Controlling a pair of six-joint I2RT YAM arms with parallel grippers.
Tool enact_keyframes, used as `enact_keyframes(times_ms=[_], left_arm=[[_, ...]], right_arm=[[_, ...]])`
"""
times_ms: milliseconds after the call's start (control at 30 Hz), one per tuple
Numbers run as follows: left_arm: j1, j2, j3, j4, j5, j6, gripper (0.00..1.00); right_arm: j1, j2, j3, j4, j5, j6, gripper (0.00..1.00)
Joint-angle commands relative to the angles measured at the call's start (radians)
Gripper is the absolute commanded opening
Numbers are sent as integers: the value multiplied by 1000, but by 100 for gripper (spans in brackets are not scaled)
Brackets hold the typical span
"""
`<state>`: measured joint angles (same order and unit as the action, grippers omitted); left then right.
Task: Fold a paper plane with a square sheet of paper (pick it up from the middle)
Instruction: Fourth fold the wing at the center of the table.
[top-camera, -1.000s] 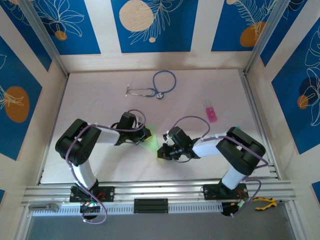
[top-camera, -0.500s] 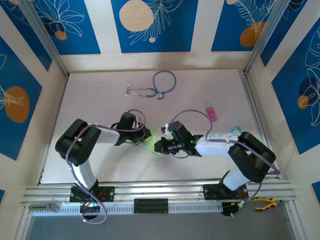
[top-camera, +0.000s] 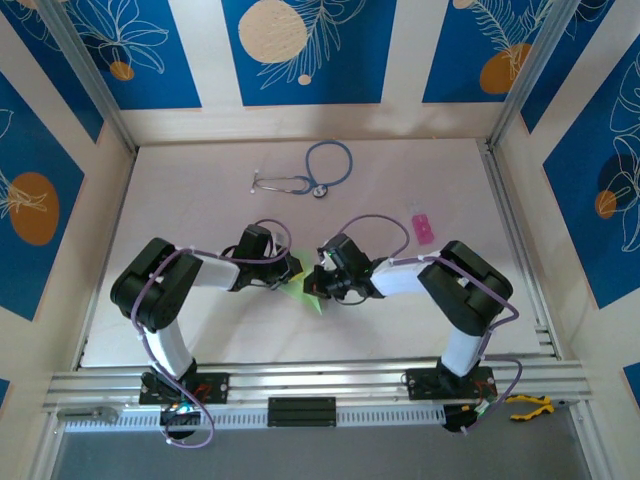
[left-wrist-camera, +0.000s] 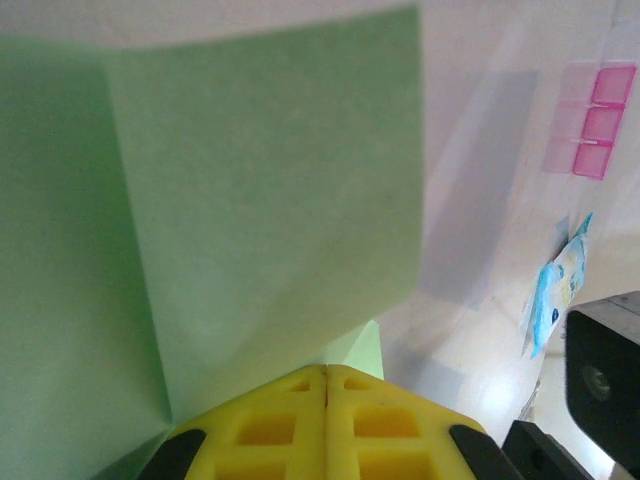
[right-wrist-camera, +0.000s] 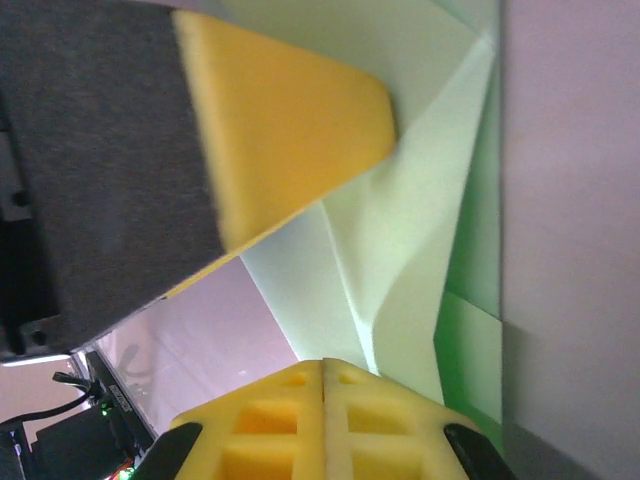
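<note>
The square sheet of paper (top-camera: 306, 294) is pale green, partly folded, and lies on the table between my two grippers. My left gripper (top-camera: 293, 270) is shut on it; in the left wrist view a flap of the paper (left-wrist-camera: 260, 180) rises from the closed yellow tips of the left gripper (left-wrist-camera: 325, 372). My right gripper (top-camera: 318, 284) is shut, and in the right wrist view the closed tips of the right gripper (right-wrist-camera: 322, 366) rest against a crease of the paper (right-wrist-camera: 420, 200). One of the left gripper's fingers (right-wrist-camera: 280, 130) lies over the sheet's left side.
A stethoscope (top-camera: 305, 180) lies at the back of the table. A small pink block (top-camera: 421, 225) sits to the right, and shows again in the left wrist view as the pink block (left-wrist-camera: 590, 120) above a teal-and-white packet (left-wrist-camera: 555, 290). An aluminium rail (top-camera: 320, 385) borders the near edge.
The right gripper has moved farther back at the paper, now meeting the left gripper. The left arm and the sheet have stayed in place.
</note>
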<state>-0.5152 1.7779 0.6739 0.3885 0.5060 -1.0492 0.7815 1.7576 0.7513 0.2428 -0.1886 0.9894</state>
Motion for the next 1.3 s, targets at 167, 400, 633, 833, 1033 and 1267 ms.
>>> enact_keyframes(times_ms=[167,400,633,833,1033,1267], left_arm=[[5,27,-20,-33,-18,-5,4],[4,-15,7,-50,-3,25,6],[4,-76,47,-99,38,83,9],[-3,-135,55,-179,40,128,10],[-8,-162,53,-254,46,175,9],[-16,-134,56,-234,82,165,8]], right_arm=[[27,38,-69,-48,22,14,4],[33,45,-92,-31,31,34,4],[32,48,-95,-28,32,40,3],[26,37,-114,-17,46,45,3],[18,33,-132,-4,45,51,3],[15,41,-128,5,26,48,3]])
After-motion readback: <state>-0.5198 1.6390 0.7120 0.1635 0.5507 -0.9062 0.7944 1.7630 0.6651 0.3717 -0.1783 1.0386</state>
